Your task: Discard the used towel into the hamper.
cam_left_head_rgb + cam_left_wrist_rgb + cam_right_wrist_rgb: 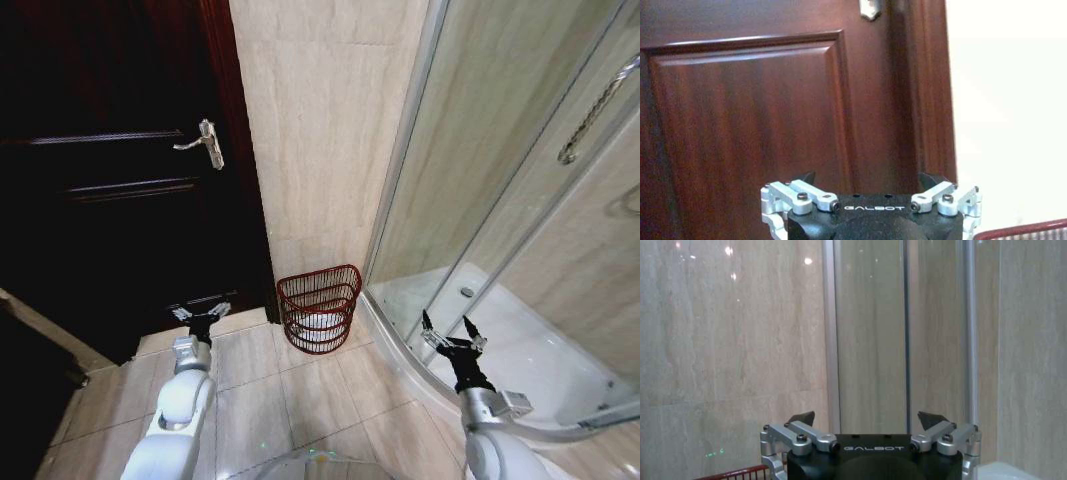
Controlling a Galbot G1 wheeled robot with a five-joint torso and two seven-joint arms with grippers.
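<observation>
1. The hamper [318, 309], a red-brown wire basket, stood on the tiled floor [300, 395] against the beige tiled wall [320, 130], in the corner between the dark wooden door [110, 180] and the glass shower enclosure [500, 200].
2. Something white lay inside the hamper, seen through the wires; I could not tell what it was.
3. The left gripper [201, 313] was held low in front of the door's lower edge, to the left of the hamper and apart from it. Its jaws were spread and held nothing.
4. In the left wrist view the left gripper [867, 178] faced the door panel [747, 125], fingertips wide apart, with a bit of the hamper rim [1023, 229] at the corner.
5. The right gripper [446, 328] hovered in front of the shower tray's curved edge [400, 350], to the right of the hamper and well apart from it. Its jaws were released and empty.
6. In the right wrist view the right gripper [867, 417] faced the wall and the shower's metal frame [830, 335], with the hamper rim [733, 473] just showing low down.
7. The door handle [203, 140] was silver, high on the door.
8. The shower door carried a chrome bar handle [598, 100].
</observation>
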